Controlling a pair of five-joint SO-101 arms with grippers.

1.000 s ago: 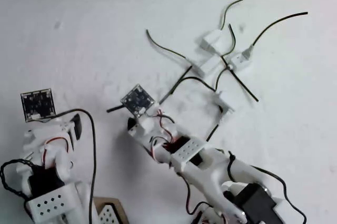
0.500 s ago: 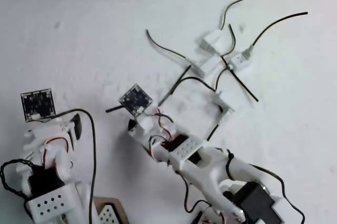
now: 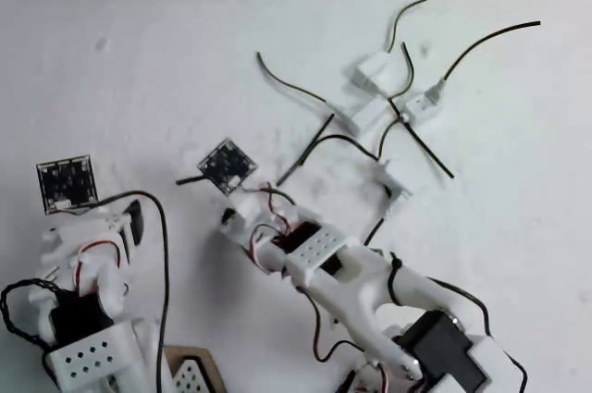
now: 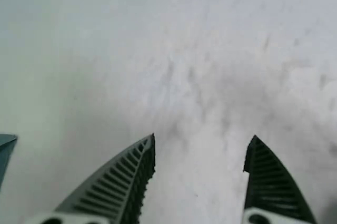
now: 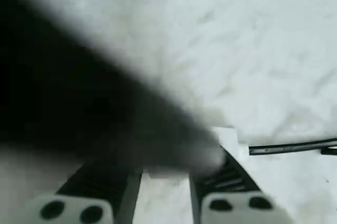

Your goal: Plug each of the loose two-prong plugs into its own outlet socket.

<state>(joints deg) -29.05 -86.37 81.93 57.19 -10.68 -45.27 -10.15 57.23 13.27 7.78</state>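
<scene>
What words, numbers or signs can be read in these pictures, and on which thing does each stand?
None can be read.
The left black board and the middle black board carry pale marks, too small to read.
The white plastic pieces and the table show no print.
</scene>
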